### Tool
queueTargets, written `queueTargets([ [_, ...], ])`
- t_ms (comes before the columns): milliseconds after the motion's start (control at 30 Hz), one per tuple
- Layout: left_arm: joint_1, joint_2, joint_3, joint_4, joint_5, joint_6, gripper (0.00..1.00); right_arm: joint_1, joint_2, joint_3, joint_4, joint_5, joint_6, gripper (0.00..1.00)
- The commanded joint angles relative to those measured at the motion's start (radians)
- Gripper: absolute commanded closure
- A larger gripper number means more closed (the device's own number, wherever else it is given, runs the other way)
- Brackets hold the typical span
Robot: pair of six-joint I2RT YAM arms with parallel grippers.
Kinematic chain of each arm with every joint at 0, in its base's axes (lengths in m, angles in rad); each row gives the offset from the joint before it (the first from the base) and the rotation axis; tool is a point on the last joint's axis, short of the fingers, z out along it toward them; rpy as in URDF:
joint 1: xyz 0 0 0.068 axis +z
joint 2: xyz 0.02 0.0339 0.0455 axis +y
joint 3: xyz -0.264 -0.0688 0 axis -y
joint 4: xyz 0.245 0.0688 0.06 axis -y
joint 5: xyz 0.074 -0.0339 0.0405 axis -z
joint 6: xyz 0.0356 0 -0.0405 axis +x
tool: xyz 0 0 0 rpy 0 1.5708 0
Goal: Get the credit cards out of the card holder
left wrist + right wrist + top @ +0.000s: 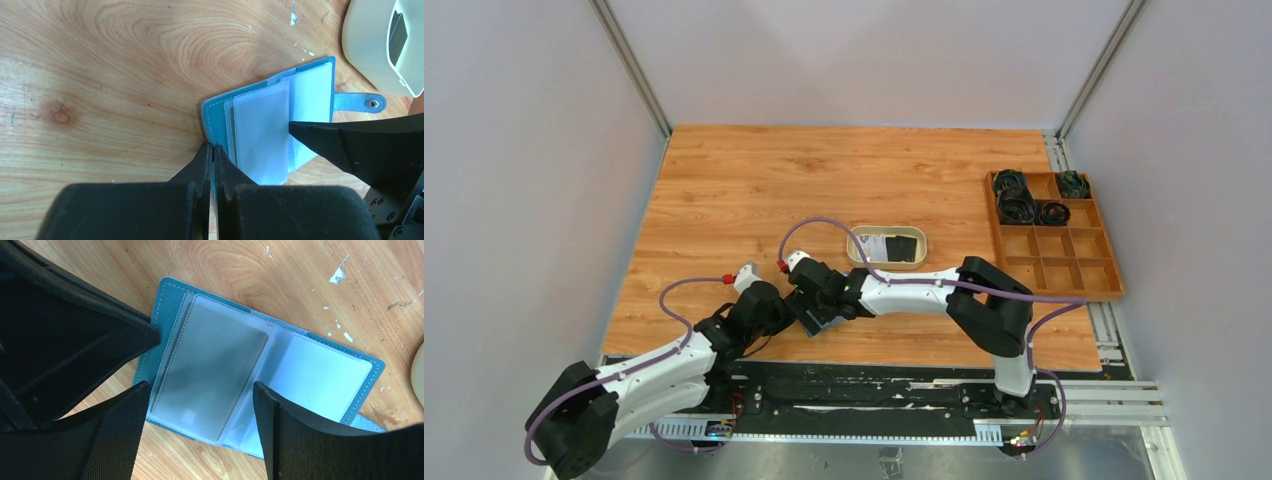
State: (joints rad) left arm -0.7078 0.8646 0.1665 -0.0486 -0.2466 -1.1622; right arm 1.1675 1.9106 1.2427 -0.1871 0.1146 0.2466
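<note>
Card holder (320, 375) lies open and flat on the wooden surface (824, 170), low in the middle of the top view, between the two arms. Its blue snap tab (360, 102) points toward the beige tray (365, 50), which sits just beyond it. A black card (905, 248) lies in that tray.

The left pincer (212, 150) is pressed together on the blue cover at the edge and holds the card holder down. The right pincer (200, 387) is spread wide, one finger on each side of a grey card (210, 370).

This grey card sits inside a clear plastic pocket. I think it is light, thin and stiff, and smooth enough to slip. The pocket is soft and may lift with it. The best place to hold it is probably a short end that peeks out of the pocket.

In the right wrist view the open card holder runs from upper left to lower right. The grey card's long side runs from the top down toward the lower left.
</note>
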Motion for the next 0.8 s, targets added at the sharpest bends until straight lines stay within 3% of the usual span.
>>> queueTargets([
  [0,0.002,-0.005,-0.013,-0.060,-0.036,0.009,1.00,0.006,0.026,-0.016,-0.065,0.101,0.012,0.21],
  [767,0.002,0.038,-0.014,-0.021,0.009,0.039,1.00,-0.116,0.007,-0.079,-0.072,0.202,-0.070,0.19],
])
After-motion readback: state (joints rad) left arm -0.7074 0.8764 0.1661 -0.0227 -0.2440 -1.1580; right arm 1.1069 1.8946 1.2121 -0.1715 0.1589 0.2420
